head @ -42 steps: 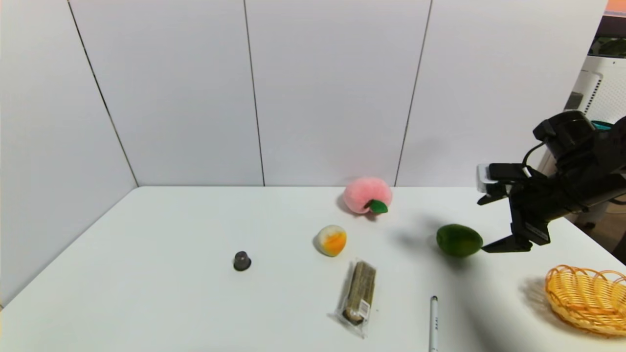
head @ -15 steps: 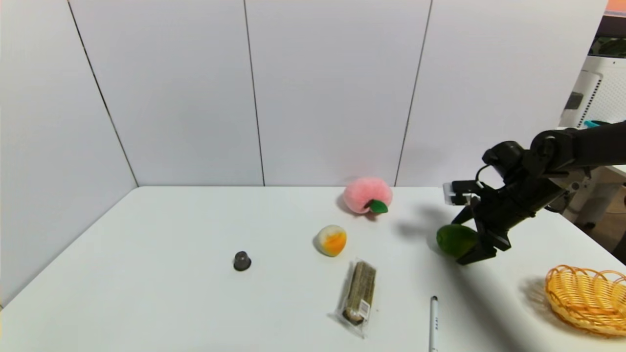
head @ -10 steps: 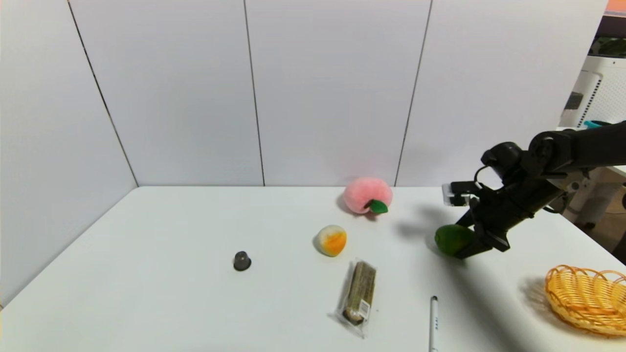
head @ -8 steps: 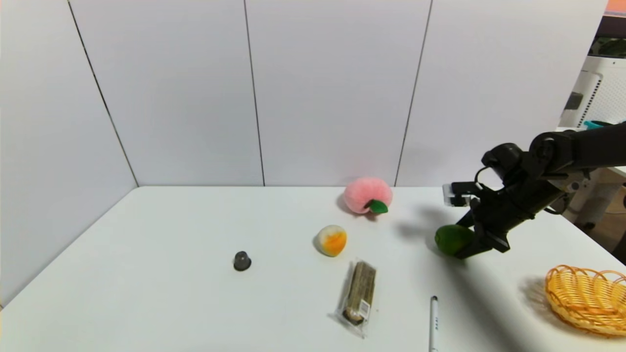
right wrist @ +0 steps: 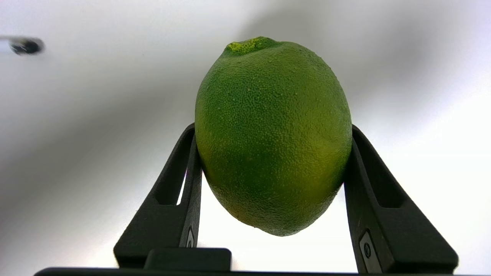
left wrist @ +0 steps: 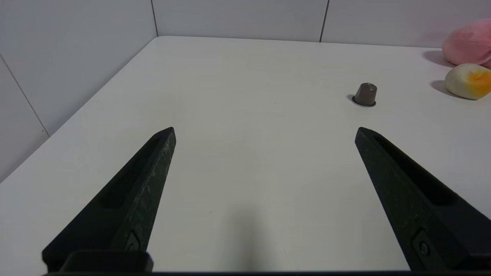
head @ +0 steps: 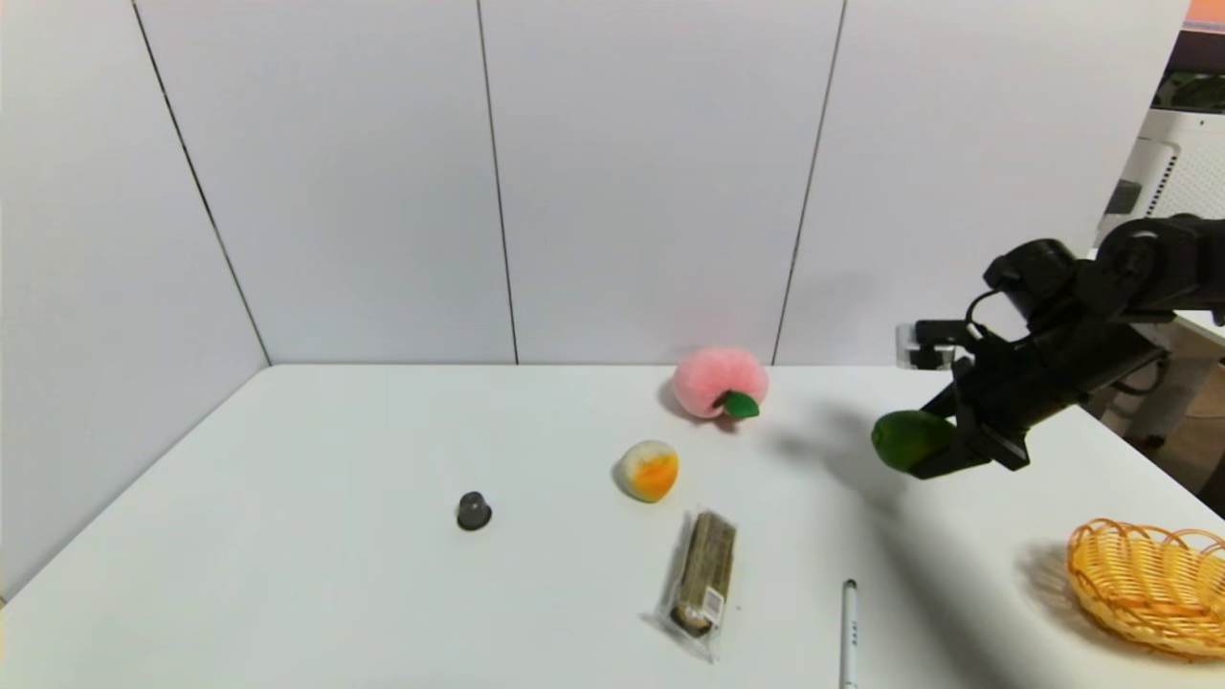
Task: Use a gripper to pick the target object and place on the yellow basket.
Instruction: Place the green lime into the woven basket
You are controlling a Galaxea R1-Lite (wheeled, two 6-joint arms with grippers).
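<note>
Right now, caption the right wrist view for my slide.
Right pincer clamps green citrus fruit above the white table.

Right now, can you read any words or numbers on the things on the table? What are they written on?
Snack bar: a small white label with dark print sits near its close end, too small to read.
Pen: tiny dark marks run along its barrel, too small to read.
Green fruit, peach, white-and-orange ball, small brown capsule and yellow basket: no writing shows.
</note>
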